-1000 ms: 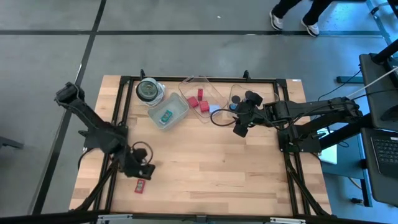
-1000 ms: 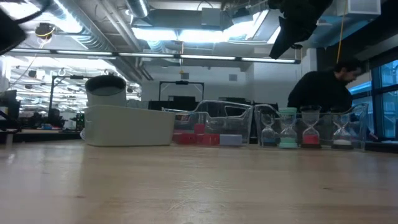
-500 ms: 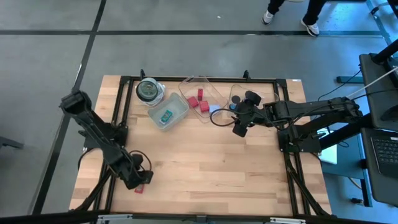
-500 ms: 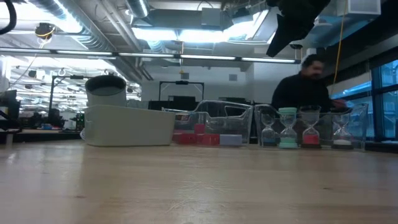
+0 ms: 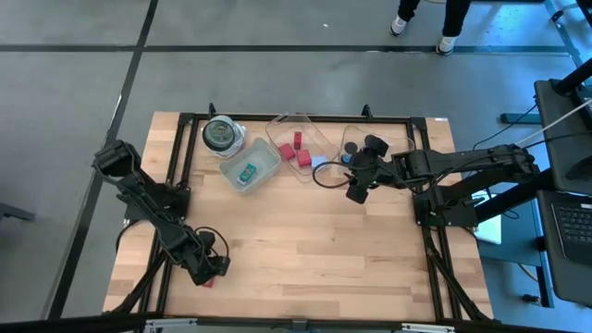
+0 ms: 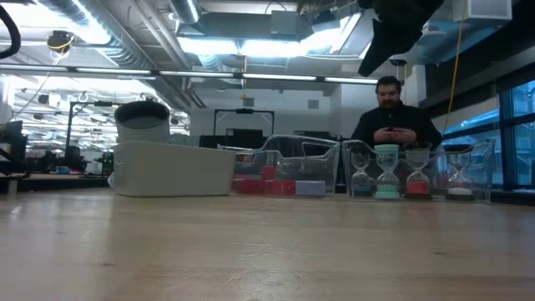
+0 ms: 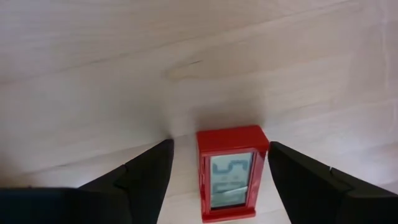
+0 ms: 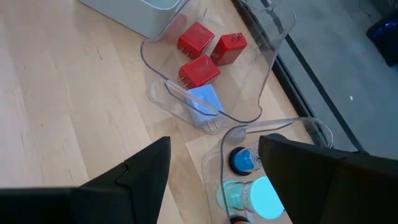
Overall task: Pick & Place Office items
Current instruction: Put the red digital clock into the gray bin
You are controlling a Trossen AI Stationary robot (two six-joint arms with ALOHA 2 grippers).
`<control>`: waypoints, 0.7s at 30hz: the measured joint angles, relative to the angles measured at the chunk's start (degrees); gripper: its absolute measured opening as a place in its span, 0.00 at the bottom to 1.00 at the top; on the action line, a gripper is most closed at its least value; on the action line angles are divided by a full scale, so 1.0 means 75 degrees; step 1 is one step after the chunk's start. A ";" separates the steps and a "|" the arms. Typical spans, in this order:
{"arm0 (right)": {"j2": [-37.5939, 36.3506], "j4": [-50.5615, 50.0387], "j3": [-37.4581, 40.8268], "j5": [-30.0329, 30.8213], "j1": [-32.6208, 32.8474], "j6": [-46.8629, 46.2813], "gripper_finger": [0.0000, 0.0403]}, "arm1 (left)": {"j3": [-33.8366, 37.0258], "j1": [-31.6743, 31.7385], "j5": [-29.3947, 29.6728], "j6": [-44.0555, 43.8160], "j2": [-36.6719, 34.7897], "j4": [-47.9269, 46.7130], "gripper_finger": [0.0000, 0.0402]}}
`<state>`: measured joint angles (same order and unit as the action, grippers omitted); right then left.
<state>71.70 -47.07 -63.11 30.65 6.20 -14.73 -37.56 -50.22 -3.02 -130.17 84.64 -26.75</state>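
Since a second ago the left gripper (image 7: 214, 180) has come down from just above the small red rectangle (image 7: 232, 174) near the table's (image 5: 314, 245) seven o'clock corner and now straddles it, fingers (image 7: 140, 180) spread on either side without touching. From above the arm hides all but a red sliver (image 5: 207, 281); only the left wrist view shows its grey-windowed face. Toward one o'clock, the right gripper (image 5: 356, 191) hovers open near the clear trays (image 8: 261, 74) of red blocks (image 8: 198, 70).

Small sand timers (image 6: 410, 174) and red blocks (image 6: 266, 182) sit in clear trays (image 6: 301, 155) on the worktop (image 6: 251, 251); a person (image 6: 393, 121) stands behind.
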 joint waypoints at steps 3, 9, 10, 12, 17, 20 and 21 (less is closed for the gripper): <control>0.0000 0.0000 0.0000 -0.0003 0.0000 0.0030 0.62 | 0.0002 0.0007 -0.0021 0.0196 0.0003 -0.0029 0.62; 0.0000 0.0000 0.0000 -0.0003 0.0001 0.0030 0.62 | 0.0015 0.0000 -0.0051 0.0382 0.0015 -0.0086 0.48; 0.0000 0.0000 0.0000 -0.0003 0.0003 0.0030 0.62 | 0.0015 0.0000 -0.0054 0.0385 0.0015 -0.0089 0.45; 0.0000 0.0000 0.0000 -0.0003 0.0003 0.0030 0.62 | 0.0015 0.0000 -0.0048 0.0391 0.0015 -0.0097 0.41; 0.0000 0.0006 0.0001 -0.0003 0.0001 0.0030 0.62 | -0.0277 0.0003 0.0125 0.0586 0.0063 -0.0389 0.38; 0.0000 0.0053 0.0000 -0.0003 0.0001 0.0033 0.62 | -0.0577 0.0020 0.0529 0.0726 0.0064 -0.0735 0.40; 0.0000 0.0087 0.0000 -0.0003 0.0001 0.0034 0.62 | -0.0684 0.0012 0.0660 0.0780 0.0064 -0.0794 0.41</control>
<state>71.70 -46.42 -63.11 30.63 6.20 -14.47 -42.69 -50.13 1.93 -124.32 85.12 -32.71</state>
